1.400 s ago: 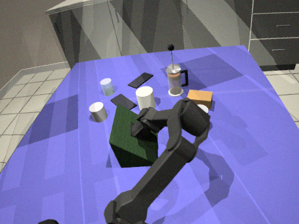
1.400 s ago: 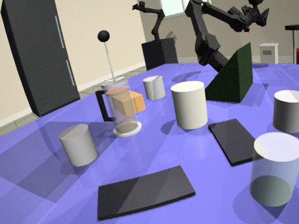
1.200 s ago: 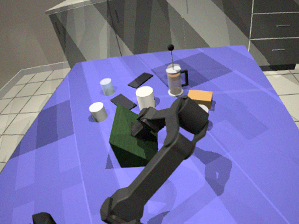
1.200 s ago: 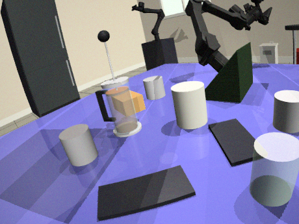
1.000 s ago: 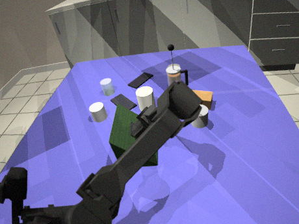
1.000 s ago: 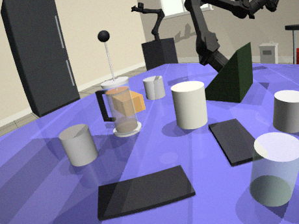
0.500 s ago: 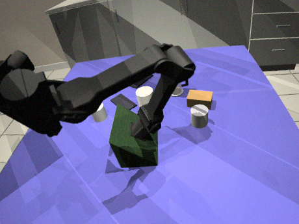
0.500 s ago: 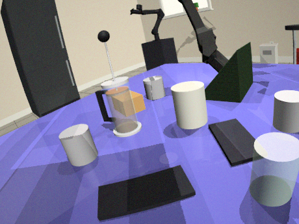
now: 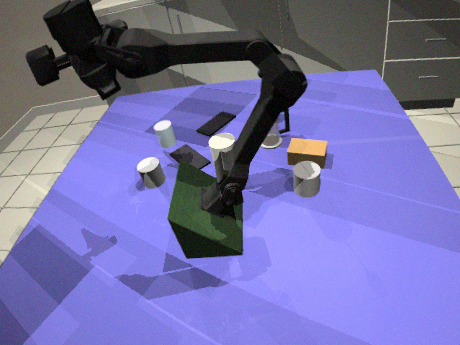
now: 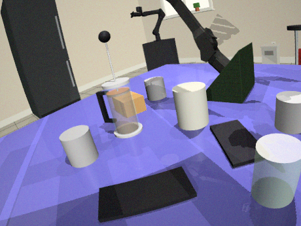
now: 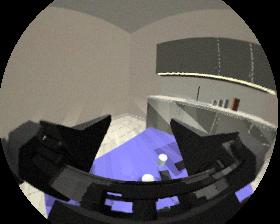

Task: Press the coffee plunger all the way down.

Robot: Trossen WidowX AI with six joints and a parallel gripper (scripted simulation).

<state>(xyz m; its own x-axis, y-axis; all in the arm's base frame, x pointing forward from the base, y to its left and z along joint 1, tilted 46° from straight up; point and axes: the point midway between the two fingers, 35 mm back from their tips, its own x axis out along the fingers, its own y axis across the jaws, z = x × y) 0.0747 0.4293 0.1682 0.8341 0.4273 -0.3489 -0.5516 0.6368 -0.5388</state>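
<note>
the purple table (image 10: pixel 42 181) carries a clear coffee press (image 10: pixel 122 111) standing upright toward its far edge, with an orange block (image 10: pixel 131 103) just beside it. four pale cylinders (image 10: pixel 190 105) and a see-through cup (image 10: pixel 275 171) stand spread around the middle, and two flat black slabs (image 10: pixel 146 193) lie among them. a green wedge (image 10: pixel 236 76) sits mid-table, the arm's base against it.
</note>
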